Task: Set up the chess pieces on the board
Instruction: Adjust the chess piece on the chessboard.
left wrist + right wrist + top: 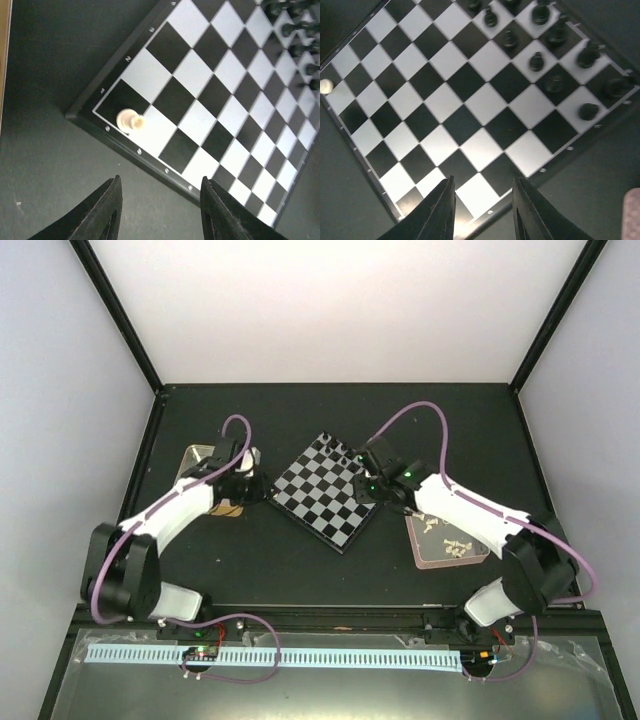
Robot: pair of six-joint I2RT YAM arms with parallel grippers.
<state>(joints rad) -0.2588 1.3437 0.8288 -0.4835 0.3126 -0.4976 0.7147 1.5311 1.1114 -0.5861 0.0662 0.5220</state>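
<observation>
Nearest in the left wrist view, the left gripper (160, 212) is seen with its jaws partly parted and nothing between them. Only the bare dark table (50, 165) shows in the gap, just short of the near corner of the chessboard (210, 100). The right gripper (484, 212) is likewise held part-open and empty, poised over the board's edge in its own view. Just beyond the left fingers, a single cream chess piece (130, 121) is found on the corner square by the rim; whether it stands quite upright cannot be told from this angle. Further on, the black chess pieces (536, 61) are ranged in two rows along the far side of the board, and the middle squares are bare. The remaining cream pieces (458, 546) are seen lying loose in the pink tray (455, 560) to the right of the board. The pieces are judged to be very light, rigid and smooth. They are easily tipped or flicked away by fingers far larger than themselves, and are liable to pivot if pinched off-centre. A hold is best taken across the narrow stem above the base, with the jaws closed gently and squarely so that neighbouring pieces are not brushed.
</observation>
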